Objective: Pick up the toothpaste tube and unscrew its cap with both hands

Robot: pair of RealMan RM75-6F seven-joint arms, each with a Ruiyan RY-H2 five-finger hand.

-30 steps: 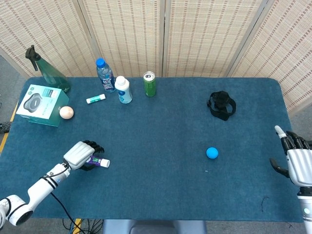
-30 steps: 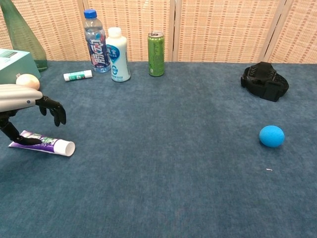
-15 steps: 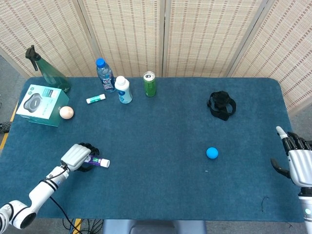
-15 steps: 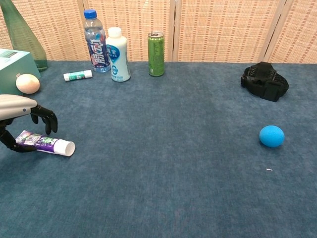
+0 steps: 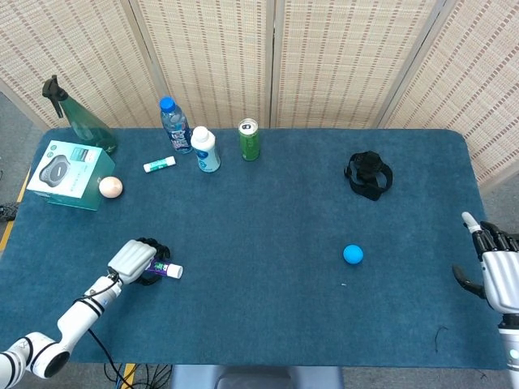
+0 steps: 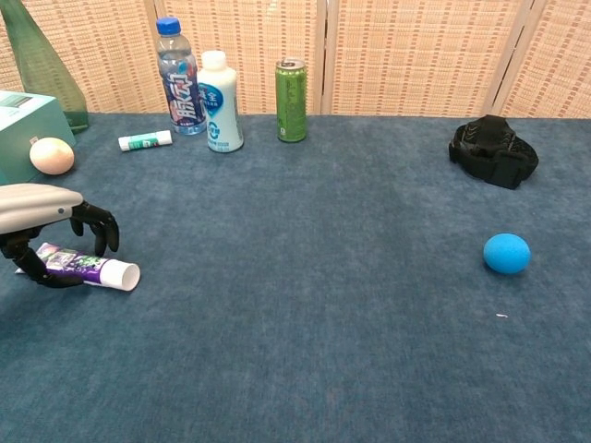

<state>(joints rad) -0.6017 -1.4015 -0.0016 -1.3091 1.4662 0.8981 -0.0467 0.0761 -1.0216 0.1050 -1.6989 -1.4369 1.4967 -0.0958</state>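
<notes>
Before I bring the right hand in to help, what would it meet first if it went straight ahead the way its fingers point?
Probably nothing: the right hand points toward the table's far right edge. The black strap bundle lies left of that line, though depth is unclear.

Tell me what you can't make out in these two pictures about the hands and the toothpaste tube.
- Whether the left hand actually touches the toothpaste tube: in the head view the hand's back covers its fingers; in the chest view they are open, the thumb in front of the tube.
- The tube's tail end: hidden under the hand in both views.
- The right hand: absent from the chest view, cut by the frame edge in the head view.
- Tube lettering: too small to read.
</notes>
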